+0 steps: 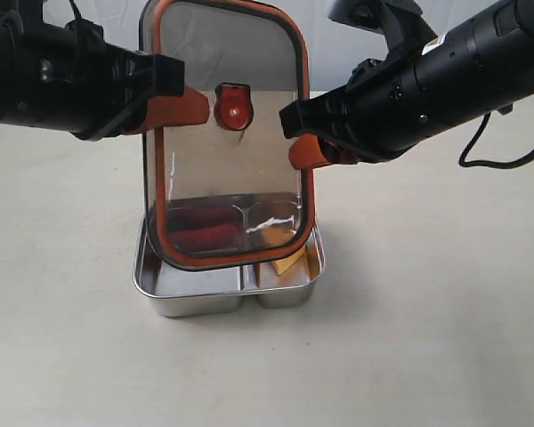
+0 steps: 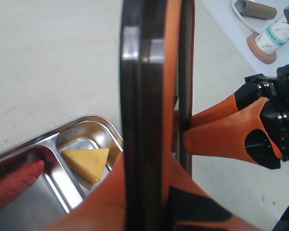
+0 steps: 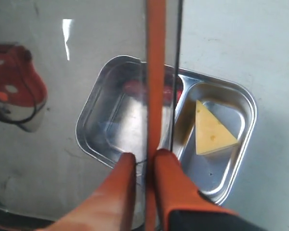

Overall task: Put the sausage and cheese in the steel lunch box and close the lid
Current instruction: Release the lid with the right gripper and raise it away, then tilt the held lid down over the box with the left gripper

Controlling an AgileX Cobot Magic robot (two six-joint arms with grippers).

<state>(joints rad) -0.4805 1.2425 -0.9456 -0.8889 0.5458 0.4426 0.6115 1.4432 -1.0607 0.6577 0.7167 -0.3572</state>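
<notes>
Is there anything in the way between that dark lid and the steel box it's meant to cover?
Nothing visible. The lid, pinched upright by the left gripper and right gripper, stands over the steel lunch box. The sausage and the cheese lie flat in their compartments, apparently below the rim.

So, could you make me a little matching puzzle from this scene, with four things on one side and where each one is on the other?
Things:
1. sausage
2. cheese
3. lid
4. steel lunch box

Places:
A. in the smaller compartment
B. resting on the table
C. in the larger compartment
D. upright, gripped by the left pincer and right pincer

Pairs: 1-C, 2-A, 3-D, 4-B.
</notes>
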